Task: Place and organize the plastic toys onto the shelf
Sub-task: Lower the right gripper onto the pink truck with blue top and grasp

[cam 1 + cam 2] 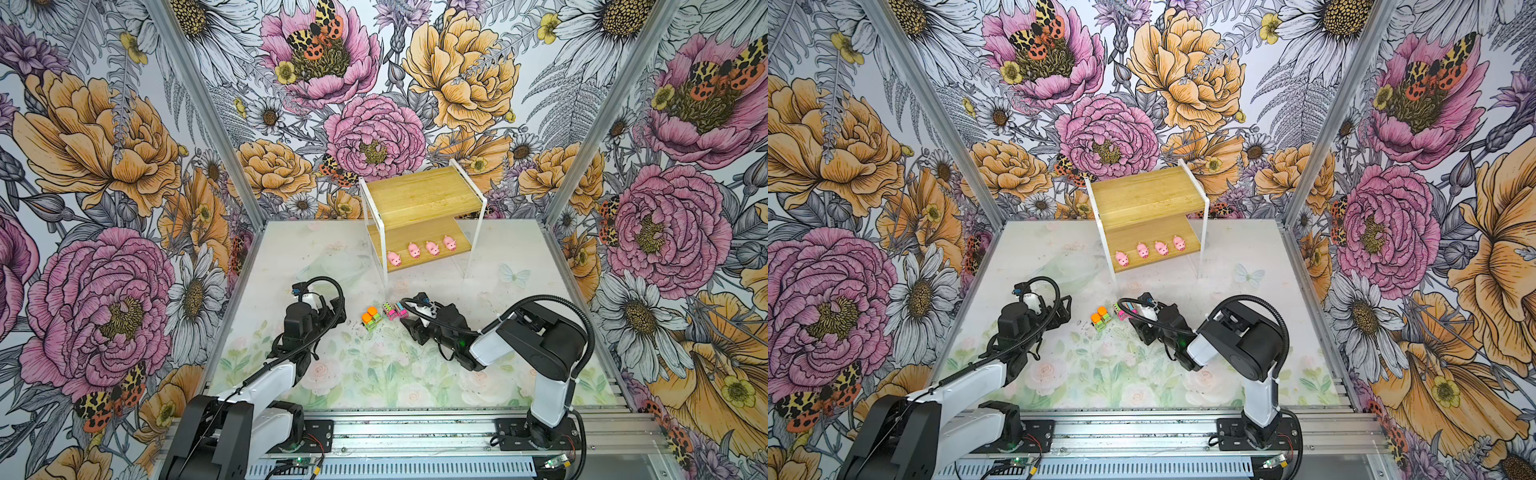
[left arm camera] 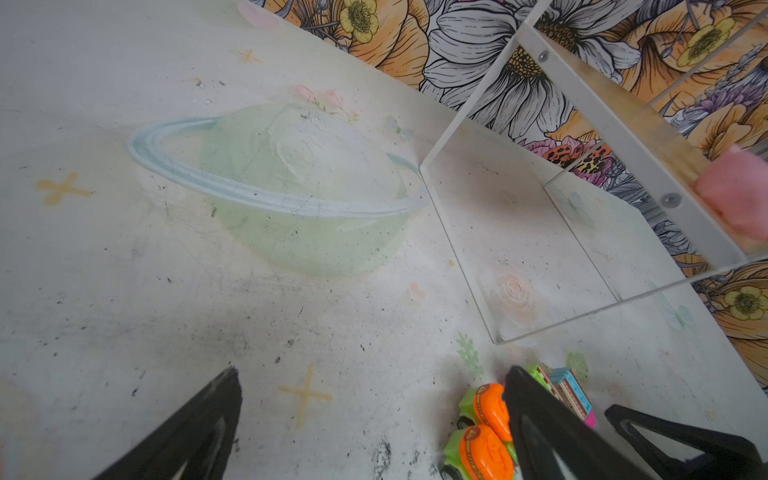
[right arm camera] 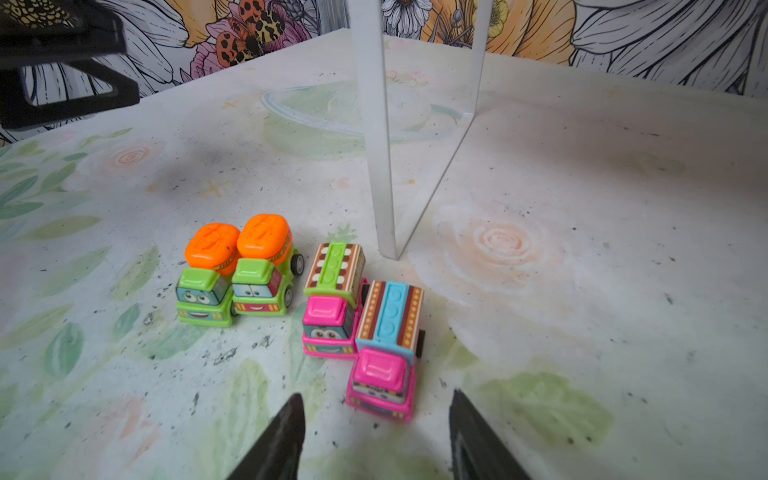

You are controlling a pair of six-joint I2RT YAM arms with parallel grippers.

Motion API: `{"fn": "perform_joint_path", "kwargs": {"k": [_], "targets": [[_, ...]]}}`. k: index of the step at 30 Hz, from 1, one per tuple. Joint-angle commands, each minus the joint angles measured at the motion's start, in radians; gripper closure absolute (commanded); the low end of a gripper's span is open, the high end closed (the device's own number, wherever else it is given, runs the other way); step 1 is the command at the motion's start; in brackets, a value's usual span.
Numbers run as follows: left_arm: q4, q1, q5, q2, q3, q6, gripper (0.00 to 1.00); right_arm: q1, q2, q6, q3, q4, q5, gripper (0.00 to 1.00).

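I have the shelf [image 1: 419, 195] at the back of the tabletop [image 1: 519, 257], with four pink pigs [image 1: 414, 250] in a row on its lower board. The four trucks are on the tabletop, just in front of the shelf's near left leg and between my two arms. The orange-and-green trucks [image 3: 257, 286] stand side by side, touching. Beside them is the green-topped pink truck [image 3: 332, 291], and the blue-topped pink truck [image 3: 388, 328] leans against its side, nearer the right wrist camera.

The right jaws are partly apart, one fingertip [image 3: 291, 424] on each side of the blue-topped truck's cab, with a gap on both sides — nothing gripped. The left jaws are wide and hold nothing — one finger [image 2: 540, 424] sits just beside the orange-and-green trucks.
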Motion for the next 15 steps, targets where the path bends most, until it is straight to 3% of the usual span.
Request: {"fn": "perform_joint_path", "kwargs": {"k": [1, 15], "targets": [[0.014, 0.01, 0.02, -0.002, -0.002, -0.005, 0.01, 0.0, 0.042, 0.029, 0.048, 0.079, -0.005, 0.44], [0.012, 0.01, 0.021, -0.001, 0.0, -0.004, 0.01, -0.009, 0.131, 0.044, 0.105, 0.084, 0.0, 0.5]]}}
